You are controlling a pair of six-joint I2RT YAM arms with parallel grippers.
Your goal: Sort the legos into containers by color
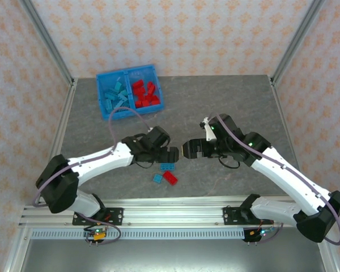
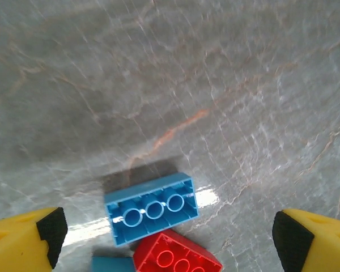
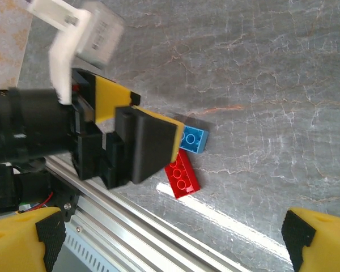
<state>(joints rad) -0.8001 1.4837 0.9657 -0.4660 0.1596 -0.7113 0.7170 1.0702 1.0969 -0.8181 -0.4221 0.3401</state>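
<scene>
Near left jaws | blue lego [image 2: 151,208] whole | red lego [image 2: 175,258] cut off

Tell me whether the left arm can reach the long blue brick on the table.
Probably yes: the left tool hangs open above the blue brick, nothing between, though a red brick sits beside it.

Desk [image 1: 232,107] under me: grey stone-look top with pale veining. One orange vein [image 2: 181,126] runs diagonally across it in my left wrist view. Glare streak [image 3: 226,221] on it near the front edge. Walls [image 1: 175,34] on three sides, peach wallpaper with a repeating floral print. Bare aluminium left post [image 1: 49,41] and right post [image 1: 294,39] rise from the back corners. Aluminium rail [image 1: 175,214] spans the near edge, slotted strip [image 1: 175,233] just below it.
</scene>
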